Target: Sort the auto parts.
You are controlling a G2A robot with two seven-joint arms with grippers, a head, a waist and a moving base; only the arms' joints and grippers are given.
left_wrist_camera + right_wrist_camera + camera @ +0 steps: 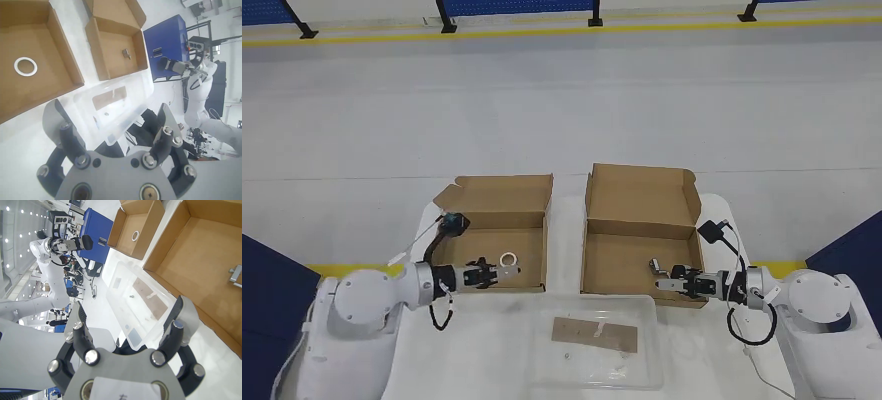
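Observation:
A white ring [509, 259] [25, 66] [135, 235] lies flat in the left cardboard box [474, 253]. A small metal bracket [653, 266] [126, 53] [235, 275] lies in the right cardboard box [627, 262]. One small screw [106, 114] [131, 296] rests in the clear plastic tray [642, 308] in front of the boxes. My left gripper [490, 273] [109, 115] hovers open at the left box's front wall, just beside the ring, holding nothing. My right gripper [662, 280] [130, 311] hovers open at the right box's front wall, close to the bracket, holding nothing.
Both boxes have raised back flaps and stand side by side with a narrow gap of white table [564, 255] between them. A brown label [594, 333] shows through the tray's floor. The table's front edge runs in front of the tray.

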